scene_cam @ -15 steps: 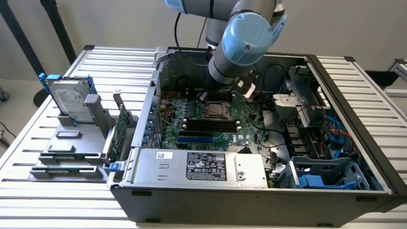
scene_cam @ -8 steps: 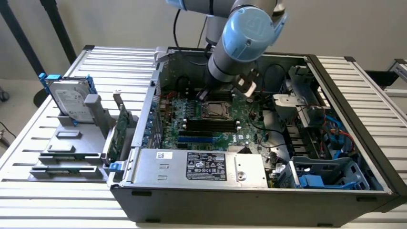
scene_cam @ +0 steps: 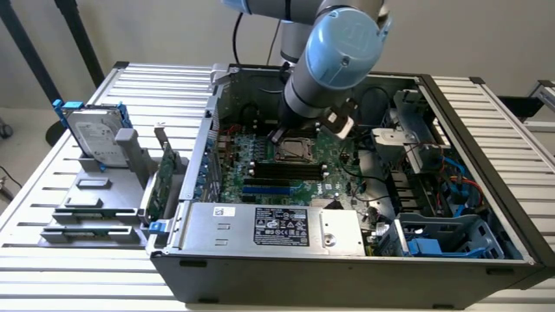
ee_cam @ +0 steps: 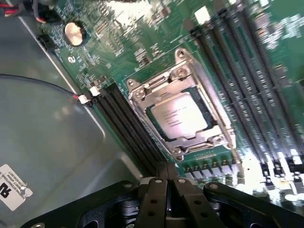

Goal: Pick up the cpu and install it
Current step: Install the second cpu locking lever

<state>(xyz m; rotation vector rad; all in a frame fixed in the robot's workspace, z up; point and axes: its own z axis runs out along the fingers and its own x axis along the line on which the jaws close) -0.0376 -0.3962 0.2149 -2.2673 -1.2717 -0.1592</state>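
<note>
Silver-topped square cpu sits in its motherboard socket just below the black gripper, exterior view; wrist view: cpu lies framed by the metal bracket ahead of the gripper, fingers pressed together, empty

Little is legible. The black label on the silver power supply in the exterior view carries white print and certification-style marks, too small to read. A small white sticker sits beside it, unreadable. In the wrist view, the cpu lid has faint lines of etched text, not decipherable. A white sticker on the grey case panel shows a bold mark resembling "RU" plus tiny print that cannot be made out.
</note>
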